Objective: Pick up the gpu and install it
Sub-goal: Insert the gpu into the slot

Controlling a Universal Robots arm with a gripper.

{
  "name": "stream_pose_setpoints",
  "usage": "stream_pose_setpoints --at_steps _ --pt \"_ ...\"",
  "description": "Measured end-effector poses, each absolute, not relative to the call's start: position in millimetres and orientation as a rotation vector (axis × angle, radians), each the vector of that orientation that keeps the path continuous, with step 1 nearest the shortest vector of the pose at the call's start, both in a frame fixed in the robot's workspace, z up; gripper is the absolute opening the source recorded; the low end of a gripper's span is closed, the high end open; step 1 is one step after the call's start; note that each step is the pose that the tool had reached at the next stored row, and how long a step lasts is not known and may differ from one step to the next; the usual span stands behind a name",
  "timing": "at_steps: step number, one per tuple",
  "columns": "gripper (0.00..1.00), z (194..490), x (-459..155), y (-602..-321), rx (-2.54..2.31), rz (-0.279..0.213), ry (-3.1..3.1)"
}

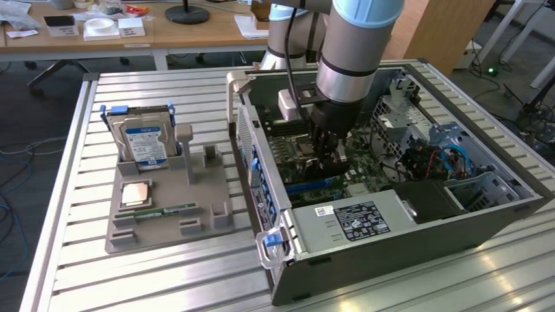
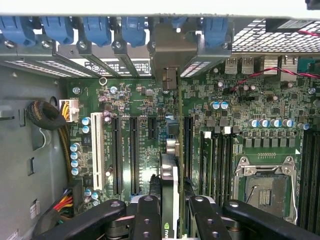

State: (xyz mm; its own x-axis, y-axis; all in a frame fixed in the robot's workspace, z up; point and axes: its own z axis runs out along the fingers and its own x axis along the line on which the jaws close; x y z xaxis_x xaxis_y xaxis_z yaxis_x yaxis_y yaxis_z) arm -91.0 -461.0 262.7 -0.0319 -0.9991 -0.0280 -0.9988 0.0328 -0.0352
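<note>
The gpu [image 2: 169, 170] appears edge-on in the wrist view: a thin card with a dark cooler side and a green board edge. Its silver metal end bracket points toward the rear wall of the computer case [image 1: 390, 260]. The gripper [image 2: 172, 202] pinches the card from both sides, one black finger pressed against each face.

The card stands upright over the green motherboard [image 2: 200, 100], among the long black expansion slots and beside the white slot [image 2: 97, 150]. Its bracket end lies just under the row of blue latches [image 2: 95, 27]. Whether its lower edge already sits in a slot cannot be told. The open processor socket [image 2: 262, 187] lies apart from the card on the same board.

A small green-and-white logo shows on the card's near edge, though no word can be read there. The white print on the motherboard is too fine to read.

In the exterior view, the power supply [image 1: 303, 224] carries a black label [image 1: 360, 220] with white text that is illegible. A hard drive [image 1: 143, 143] with a blue-and-white label stands in the grey tray [image 1: 165, 227] on the exterior view's left, its writing unreadable too.
</note>
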Motion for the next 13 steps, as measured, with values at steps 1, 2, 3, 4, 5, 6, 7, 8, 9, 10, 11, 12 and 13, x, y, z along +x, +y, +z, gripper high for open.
stream_pose_setpoints --at_steps 1,2,3,4,5,6,7,8,9,10,11,12,13 --pt "0.27 262.7 -91.0 -461.0 -2.154 -0.009 2.225" --pt "0.27 262.7 -91.0 -461.0 -2.154 -0.009 2.225" --pt "0.27 262.7 -91.0 -461.0 -2.154 -0.009 2.225" --pt "0.27 262.7 -91.0 -461.0 -2.155 -0.008 2.225" --pt "0.27 262.7 -91.0 -461.0 -2.155 -0.007 2.226" --pt "0.27 262.7 -91.0 -461.0 -2.155 -0.007 2.226" --pt "0.27 262.7 -91.0 -461.0 -2.155 -0.006 2.226" --pt "0.27 262.7 -91.0 -461.0 -2.156 -0.006 2.227" --pt "0.27 262.6 -91.3 -461.0 -2.156 -0.006 2.227" --pt "0.27 262.6 -91.3 -461.0 -2.156 -0.006 2.227" --pt "0.27 262.5 -91.3 -461.0 -2.156 -0.005 2.227" --pt "0.27 262.5 -91.5 -461.0 -2.156 -0.005 2.227" --pt "0.27 262.4 -91.9 -460.9 -2.155 -0.005 2.227"
